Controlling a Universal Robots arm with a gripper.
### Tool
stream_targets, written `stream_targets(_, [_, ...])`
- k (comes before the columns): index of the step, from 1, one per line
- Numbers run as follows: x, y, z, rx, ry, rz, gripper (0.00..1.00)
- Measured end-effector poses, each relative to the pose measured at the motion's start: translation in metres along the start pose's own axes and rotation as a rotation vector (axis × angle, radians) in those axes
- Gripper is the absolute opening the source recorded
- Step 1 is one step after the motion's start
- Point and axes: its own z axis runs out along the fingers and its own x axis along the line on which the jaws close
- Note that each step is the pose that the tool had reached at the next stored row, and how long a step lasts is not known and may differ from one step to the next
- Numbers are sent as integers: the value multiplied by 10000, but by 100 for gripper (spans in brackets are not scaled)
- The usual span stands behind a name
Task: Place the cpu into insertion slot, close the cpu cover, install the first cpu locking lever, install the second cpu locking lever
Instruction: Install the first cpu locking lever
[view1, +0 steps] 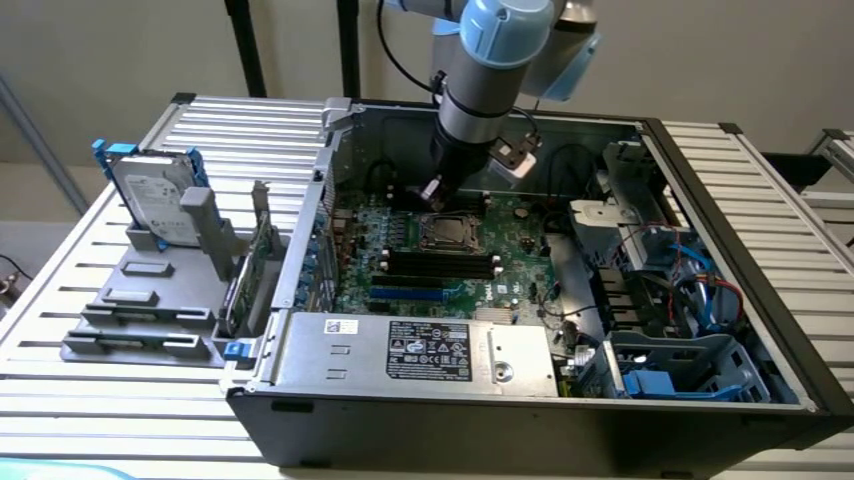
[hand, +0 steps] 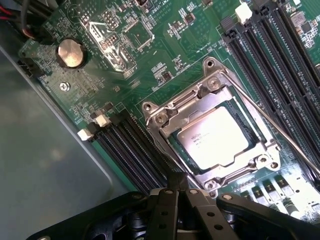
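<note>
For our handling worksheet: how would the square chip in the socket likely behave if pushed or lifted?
The chip looks flat and rigid, so it probably won't bend or roll. Its smooth metal face may be slippery to grip. The metal frame lying over its edges would likely stop it sliding or lifting out.

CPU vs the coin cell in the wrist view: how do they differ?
Shape: the cpu is square, the coin cell round. Size: the cpu looks larger than the coin cell. Seat: the cpu lies framed by the cpu cover; the coin cell sits unframed near the green motherboard's edge. Both are metallic and lie flat on it.
</note>
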Motion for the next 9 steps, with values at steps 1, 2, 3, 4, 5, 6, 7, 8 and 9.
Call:
stream_targets(1, [6, 8, 0, -1, -4, -5, 11])
stream_targets(2, [12, 16, 0, -1, -8, -10, 11])
stream_targets(3, [18, 24, 0, -2, -11, -16, 11])
stream_targets(4, [24, 33, 0, -2, -14, -25, 11])
stream_targets(5, [31, 43, 0, -1, -18, -33, 11])
stream_targets(6, [38, 52, -1, 1, -21, -45, 11])
stream_targets(7, [45, 62, 0, 2, -23, -56, 11])
stream_targets(8, [51, 71, 0, 4, -24, -67, 11])
stream_targets(9, [58, 80, 0, 6, -26, -77, 11])
